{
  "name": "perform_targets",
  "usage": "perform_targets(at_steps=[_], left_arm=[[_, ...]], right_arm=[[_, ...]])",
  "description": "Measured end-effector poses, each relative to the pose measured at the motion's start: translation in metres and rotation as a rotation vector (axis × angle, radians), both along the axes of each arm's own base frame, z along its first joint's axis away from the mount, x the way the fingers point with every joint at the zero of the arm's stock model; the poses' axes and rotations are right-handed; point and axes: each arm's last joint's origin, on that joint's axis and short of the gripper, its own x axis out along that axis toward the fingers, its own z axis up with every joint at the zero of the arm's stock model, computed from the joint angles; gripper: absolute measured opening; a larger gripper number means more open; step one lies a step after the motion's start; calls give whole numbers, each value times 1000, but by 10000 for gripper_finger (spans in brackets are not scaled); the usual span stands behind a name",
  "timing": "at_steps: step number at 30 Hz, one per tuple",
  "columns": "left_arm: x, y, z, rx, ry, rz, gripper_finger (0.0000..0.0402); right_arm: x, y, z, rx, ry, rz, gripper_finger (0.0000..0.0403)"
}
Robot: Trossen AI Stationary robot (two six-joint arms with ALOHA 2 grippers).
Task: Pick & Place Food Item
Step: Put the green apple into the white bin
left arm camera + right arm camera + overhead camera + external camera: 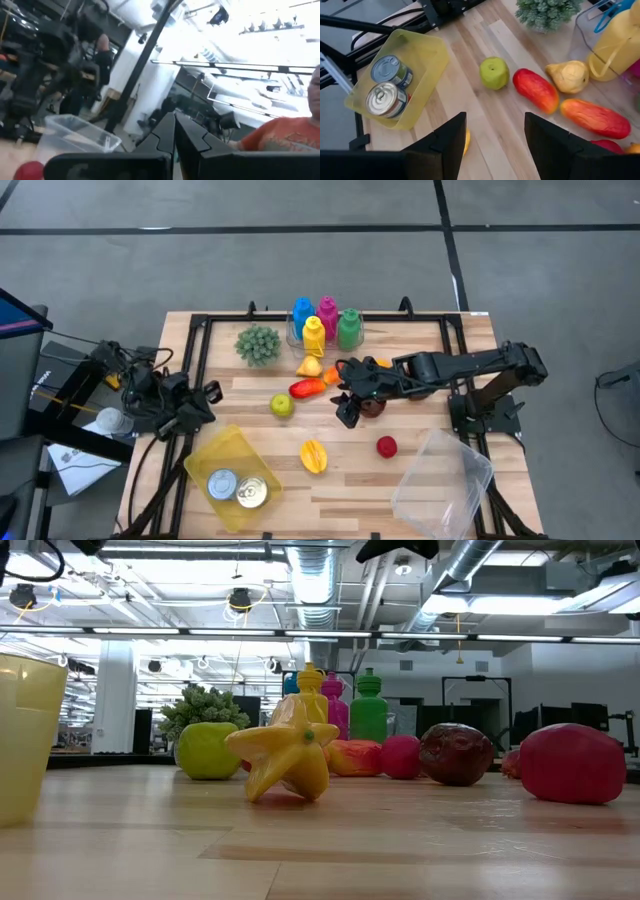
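Above the fruit [311, 387], right pincer [345, 412] apparently agape.

This is a robotics lab set in an open industrial office space. A wooden table [400, 490] framed with black rails stands on grey carpet marked with dark floor lines. The low view shows exposed ceiling ducts [300, 570], pipes and strip lights [200, 632] over rows of monitors [570, 720]. Plastic toy food [285, 755] lies on the table, and cables trail off its left edge.
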Motion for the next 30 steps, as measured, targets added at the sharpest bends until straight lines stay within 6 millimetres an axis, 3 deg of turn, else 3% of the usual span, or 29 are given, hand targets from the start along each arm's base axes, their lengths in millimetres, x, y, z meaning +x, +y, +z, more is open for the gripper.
perform_targets(at_steps=[8, 14, 22, 30], left_arm=[[17, 13, -7, 8, 85, -4, 0], [34, 32, -15, -59, 201, 131, 0], [34, 35, -17, -13, 215, 78, 0], [35, 42, -21, -34, 248, 316, 0]], right_arm=[[0, 3, 0, 27, -6, -17, 193], [-1, 3, 0, 55, -9, -45, 193], [-3, 1, -3, 2, 37, -7, 210], [-4, -3, -4, -75, 76, 54, 218]])
